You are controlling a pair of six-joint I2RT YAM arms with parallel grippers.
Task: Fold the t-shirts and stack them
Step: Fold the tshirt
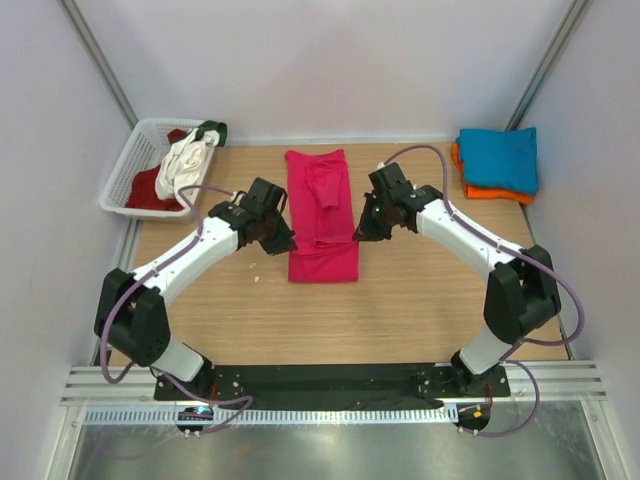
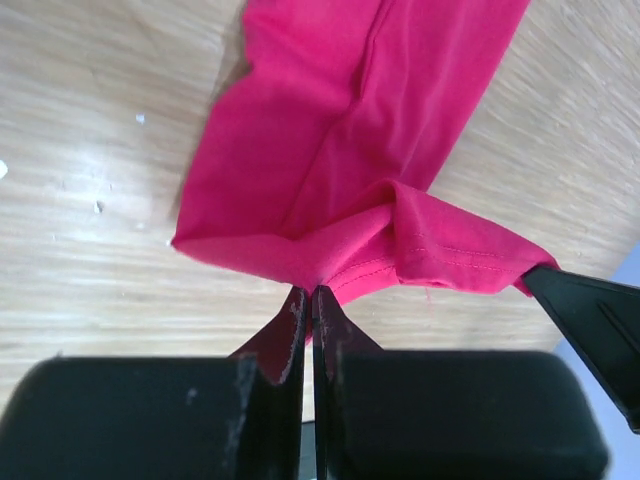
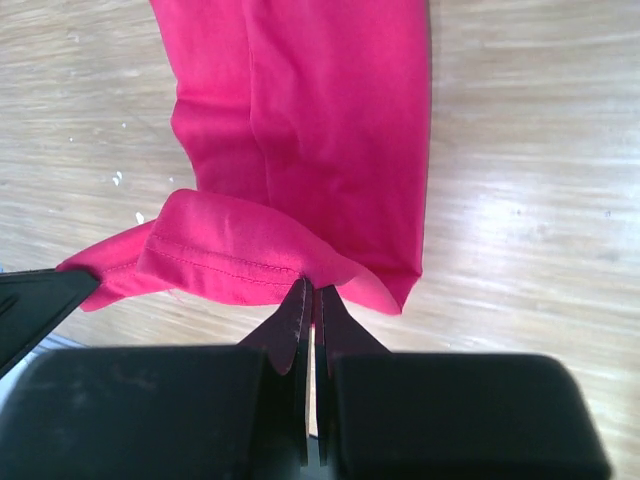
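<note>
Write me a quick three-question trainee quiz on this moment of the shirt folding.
1. True or false: the left fingers and the right fingers are each shut on the pink t-shirt.
2. The teal t-shirt lies: A, held in the left fingers; B, on the orange t-shirt; C, under the pink t-shirt.
3. What holds the crumpled shirts at the far left?
Key: 1 true; 2 B; 3 the white basket.
</note>
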